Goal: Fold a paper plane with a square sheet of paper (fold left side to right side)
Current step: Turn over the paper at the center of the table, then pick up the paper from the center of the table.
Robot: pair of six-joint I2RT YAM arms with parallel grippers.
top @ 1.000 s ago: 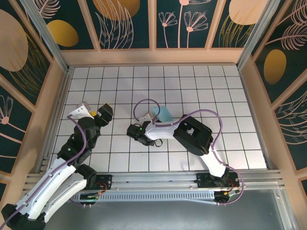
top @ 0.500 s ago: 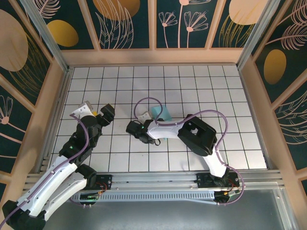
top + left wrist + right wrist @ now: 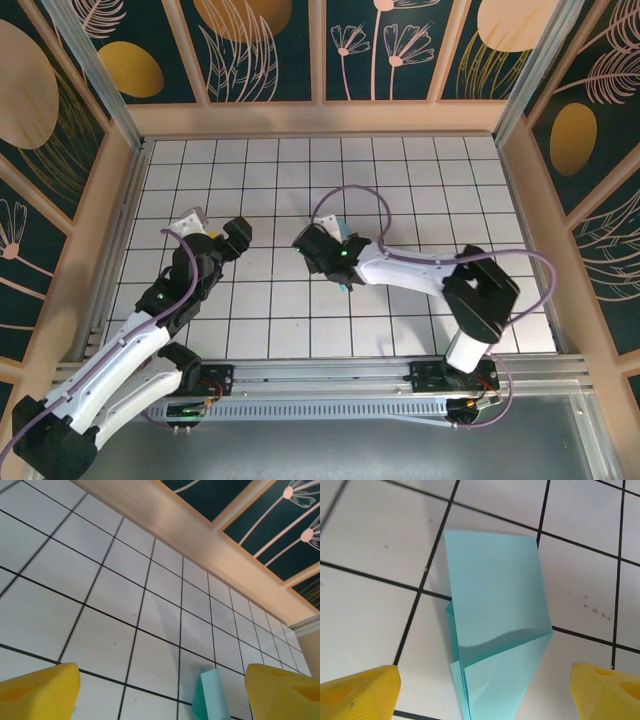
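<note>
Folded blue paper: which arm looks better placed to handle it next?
The right, probably. The right gripper hangs open directly over the folded paper, which lies framed between its fingers. The left gripper, also open, sits off to one side.

1. The folded paper [image 3: 495,610] lies on the table [image 3: 400,180], near its middle.
2. The right gripper [image 3: 322,248] hangs directly over the paper.
3. The left gripper [image 3: 215,232] sits to the left, well apart from both.
</note>
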